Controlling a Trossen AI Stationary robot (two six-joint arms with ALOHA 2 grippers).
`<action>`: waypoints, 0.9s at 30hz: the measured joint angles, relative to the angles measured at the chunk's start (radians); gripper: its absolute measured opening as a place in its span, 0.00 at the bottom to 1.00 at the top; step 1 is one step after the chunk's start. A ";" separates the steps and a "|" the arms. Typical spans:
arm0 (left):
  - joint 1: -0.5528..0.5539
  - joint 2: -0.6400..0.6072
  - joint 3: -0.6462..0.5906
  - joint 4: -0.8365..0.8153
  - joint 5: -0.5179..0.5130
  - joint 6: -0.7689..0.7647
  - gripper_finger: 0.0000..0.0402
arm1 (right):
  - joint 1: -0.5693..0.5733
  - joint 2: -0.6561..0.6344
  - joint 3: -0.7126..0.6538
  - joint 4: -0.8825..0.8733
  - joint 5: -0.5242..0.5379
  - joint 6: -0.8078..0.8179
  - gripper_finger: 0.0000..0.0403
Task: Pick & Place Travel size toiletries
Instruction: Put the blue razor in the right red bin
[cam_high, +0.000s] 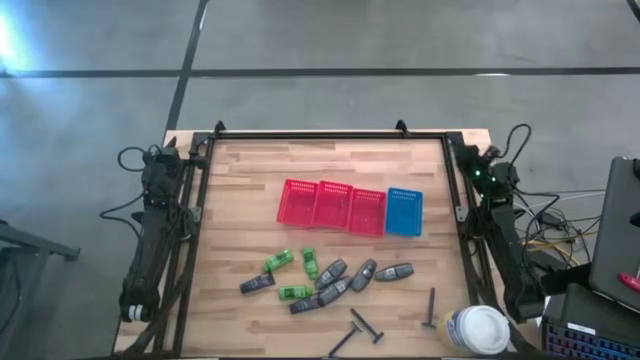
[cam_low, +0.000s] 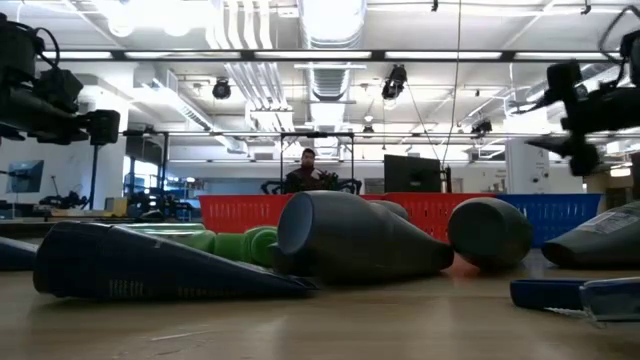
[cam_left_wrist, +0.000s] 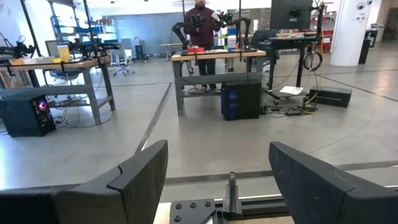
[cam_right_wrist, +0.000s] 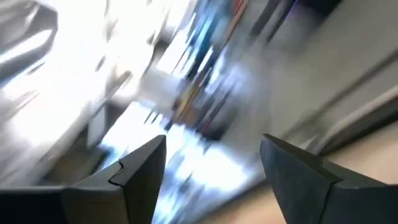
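Smooth grey oblong tubes (cam_high: 345, 282), ribbed green bottles (cam_high: 292, 270) and thin T-shaped razors (cam_high: 366, 325) scatter on wood-grain table (cam_high: 240, 180) around six o'clock. Left gripper (cam_left_wrist: 217, 174) at nine o'clock, right gripper (cam_right_wrist: 214, 168) at three, both spread wide, well apart from them.

Small toiletries lie loose on wood table (cam_high: 240, 190), near front edge.

Three green bottles (cam_high: 278, 263), little, on sides: two close together, third (cam_high: 295, 292) lower down.

Dark grey tubes (cam_high: 333, 271), about six, lying flat in messy bunch beside green ones; one (cam_high: 394, 271) farthest right, one (cam_high: 257, 284) farthest left.

Three thin black razors (cam_high: 366, 326), T-shaped, lying flat nearest front; one (cam_high: 431, 308) apart to right.
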 joint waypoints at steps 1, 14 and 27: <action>0.000 0.000 0.000 0.000 0.000 0.000 0.71 | 0.013 -0.003 0.000 0.036 -0.103 0.024 0.65; -0.001 0.000 0.000 0.000 0.000 0.000 0.71 | 0.410 0.008 0.308 -0.180 -0.408 0.204 0.76; -0.001 0.000 0.000 0.000 0.000 0.000 0.71 | 0.879 0.329 0.642 -1.159 -0.184 0.195 0.86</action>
